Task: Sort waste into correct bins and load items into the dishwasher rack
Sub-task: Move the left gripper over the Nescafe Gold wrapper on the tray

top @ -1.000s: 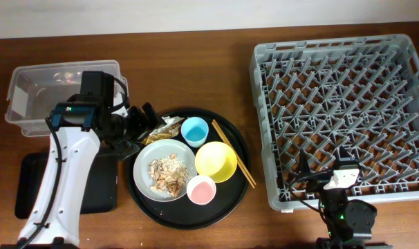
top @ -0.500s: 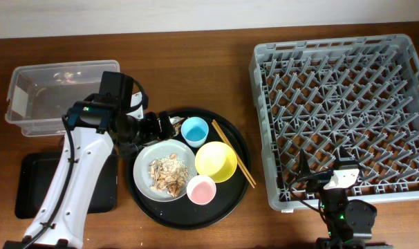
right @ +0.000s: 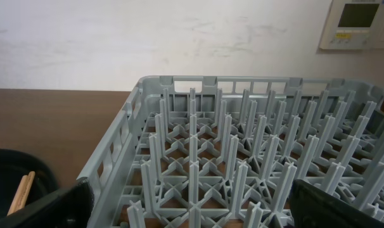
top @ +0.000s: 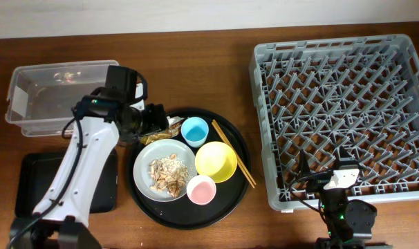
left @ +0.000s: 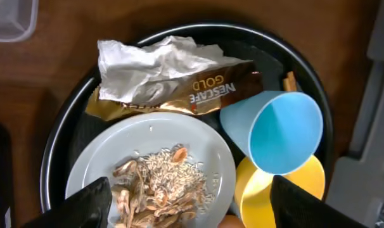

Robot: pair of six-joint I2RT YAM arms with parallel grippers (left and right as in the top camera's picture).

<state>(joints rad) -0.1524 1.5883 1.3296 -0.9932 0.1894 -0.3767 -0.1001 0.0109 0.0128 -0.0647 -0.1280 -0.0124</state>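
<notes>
Hovering mostly open and empty, the left gripper should pinch the wrapper at its middle, clear of the blue cup. The right gripper gapes empty too.

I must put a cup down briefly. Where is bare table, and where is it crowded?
Bare wood lies beyond the round black tray, between the clear tub and the dishwasher rack, and in the strip between that tray and the rack. The tray is crowded: plate, blue cup, pink cup, bowl, chopsticks, wrapper, with the left claw over its left edge.
</notes>
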